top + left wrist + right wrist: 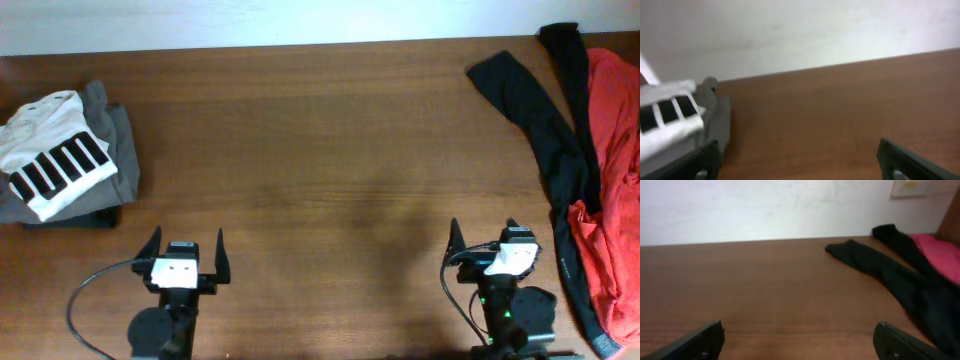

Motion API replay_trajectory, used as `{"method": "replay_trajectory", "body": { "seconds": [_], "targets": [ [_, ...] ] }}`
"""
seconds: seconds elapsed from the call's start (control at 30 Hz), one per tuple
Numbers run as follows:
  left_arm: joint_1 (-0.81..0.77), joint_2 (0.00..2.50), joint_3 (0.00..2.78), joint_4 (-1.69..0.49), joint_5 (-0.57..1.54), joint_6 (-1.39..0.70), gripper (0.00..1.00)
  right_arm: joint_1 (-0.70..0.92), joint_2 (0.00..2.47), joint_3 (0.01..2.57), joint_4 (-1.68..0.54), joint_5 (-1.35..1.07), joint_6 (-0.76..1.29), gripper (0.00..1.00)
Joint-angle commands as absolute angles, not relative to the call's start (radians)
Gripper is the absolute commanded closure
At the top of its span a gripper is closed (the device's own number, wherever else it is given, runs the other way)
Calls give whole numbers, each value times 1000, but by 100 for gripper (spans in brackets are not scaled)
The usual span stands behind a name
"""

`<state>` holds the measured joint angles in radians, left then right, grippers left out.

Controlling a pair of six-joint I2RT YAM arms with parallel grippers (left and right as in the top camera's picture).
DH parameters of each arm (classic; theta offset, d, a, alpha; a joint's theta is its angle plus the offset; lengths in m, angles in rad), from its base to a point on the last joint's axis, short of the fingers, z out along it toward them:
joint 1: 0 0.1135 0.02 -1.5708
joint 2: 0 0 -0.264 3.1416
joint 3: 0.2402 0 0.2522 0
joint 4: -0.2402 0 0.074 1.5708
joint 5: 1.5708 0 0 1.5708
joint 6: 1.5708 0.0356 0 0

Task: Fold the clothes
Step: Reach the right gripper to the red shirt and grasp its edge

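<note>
Left end effector (189,238) raised at the near edge of the desk (320,140), spread wide, gripping nothing. In the left wrist view, two dark fingers (697,162) at the bottom corners with only brown wood between them. Right end effector (484,230) likewise at the near edge, well apart from the left one, spread wide and empty. Same wide gap between its fingers (695,342) in the right wrist view.

Ahead and to the left of the left end effector, near the desk's left edge, a stack of clothes. On top, a white garment with black bars (55,155), lying over a grey garment (112,135), with a darker layer (70,218) showing beneath at the near side. Not touched by either arm.

To the right of the right end effector, unfolded clothes along the desk's right edge. A black long-sleeved garment (545,125) stretched from the far right corner down toward the near edge, one sleeve reaching inward across the wood. Just beside it, touching and partly overlapped, an orange-red T-shirt (615,150), crumpled, running off the right edge of the overhead view. Lettering not visible.
</note>
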<state>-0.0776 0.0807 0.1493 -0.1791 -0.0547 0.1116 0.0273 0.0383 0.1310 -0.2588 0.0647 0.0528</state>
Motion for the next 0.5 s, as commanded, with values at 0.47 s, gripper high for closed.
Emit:
{"method": "replay_trajectory", "body": {
  "seconds": [0.47],
  "targets": [
    [-83, 775, 773, -488, -29, 117, 1, 18, 712, 811, -686, 185, 68, 1]
  ]
}}
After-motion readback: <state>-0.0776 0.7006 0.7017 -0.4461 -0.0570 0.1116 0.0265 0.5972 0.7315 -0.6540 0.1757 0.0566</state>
